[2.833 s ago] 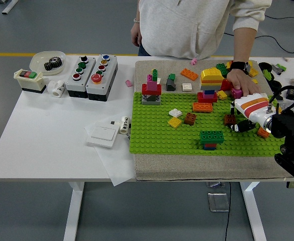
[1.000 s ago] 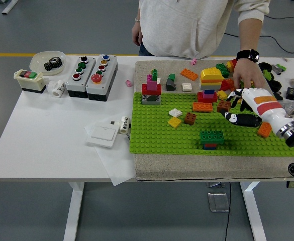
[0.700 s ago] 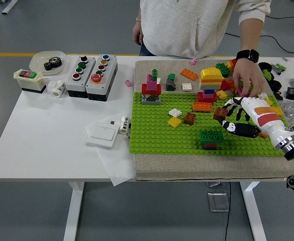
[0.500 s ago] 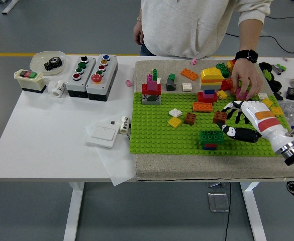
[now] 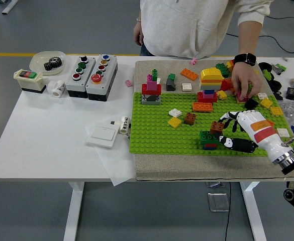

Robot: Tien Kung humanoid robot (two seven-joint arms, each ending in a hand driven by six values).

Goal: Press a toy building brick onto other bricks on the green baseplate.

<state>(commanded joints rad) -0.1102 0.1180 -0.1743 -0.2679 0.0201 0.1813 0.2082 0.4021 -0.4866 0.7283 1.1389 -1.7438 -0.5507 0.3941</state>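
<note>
Brown brick gripped in right hand over green stack on baseplate, gears in bowl far left.

baseplate front-left free, person's hand far-right

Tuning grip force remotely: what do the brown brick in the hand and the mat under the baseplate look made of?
Brown brick: likely hard moulded plastic, smooth with studs, held by the right hand. Mat under the green baseplate: seemingly beige woven fabric or felt, matte and grainy.
</note>
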